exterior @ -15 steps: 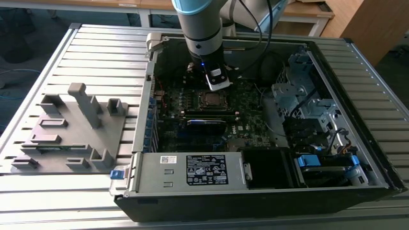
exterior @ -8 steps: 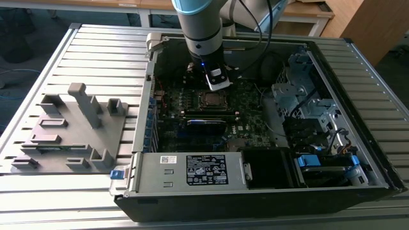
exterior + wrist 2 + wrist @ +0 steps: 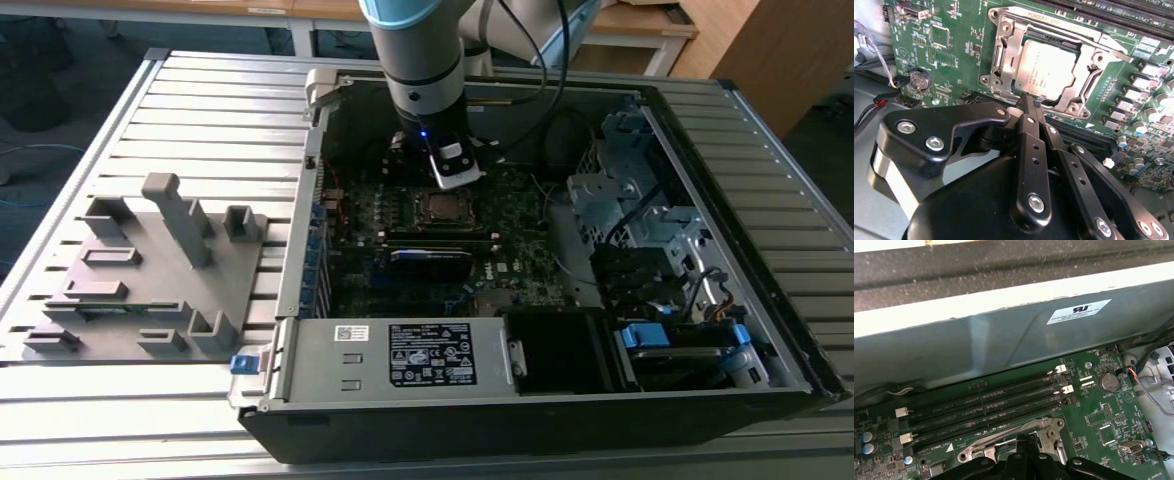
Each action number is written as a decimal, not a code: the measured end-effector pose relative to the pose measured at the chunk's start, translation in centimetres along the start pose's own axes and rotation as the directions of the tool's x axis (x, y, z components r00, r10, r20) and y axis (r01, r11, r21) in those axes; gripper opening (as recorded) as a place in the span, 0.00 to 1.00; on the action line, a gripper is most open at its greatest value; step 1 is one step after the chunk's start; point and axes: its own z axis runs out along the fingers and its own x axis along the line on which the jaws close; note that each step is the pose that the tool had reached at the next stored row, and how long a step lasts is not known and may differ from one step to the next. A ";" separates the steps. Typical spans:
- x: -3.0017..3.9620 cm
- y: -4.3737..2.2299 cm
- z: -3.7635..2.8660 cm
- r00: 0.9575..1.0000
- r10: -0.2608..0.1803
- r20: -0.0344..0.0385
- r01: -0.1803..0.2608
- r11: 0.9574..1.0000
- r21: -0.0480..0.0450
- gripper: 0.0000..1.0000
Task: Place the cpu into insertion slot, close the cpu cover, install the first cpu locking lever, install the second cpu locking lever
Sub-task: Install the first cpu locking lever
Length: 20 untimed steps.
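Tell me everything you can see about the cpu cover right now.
The cpu cover is a thin, silver, metal-looking square frame with a cut-out middle. In the second wrist view it lies flat over the insertion slot on the green motherboard, and the cpu shows its bright silver face through the opening. The frame has screws at its corners. The gripper has its tips close together at the frame's near edge; contact can't be confirmed.

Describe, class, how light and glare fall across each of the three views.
Exterior view: the open case interior is dim around the cpu, while the slatted table is bright at the left and dimmer at the right. Second wrist view: bright glare on the cpu and cpu cover; the gripper is dark with soft highlights. First wrist view: the case wall is washed out along its upper edge.
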 end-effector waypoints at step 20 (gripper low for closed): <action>-0.01 0.01 -0.04 1.000 -0.005 0.006 0.005 1.000 0.020 0.10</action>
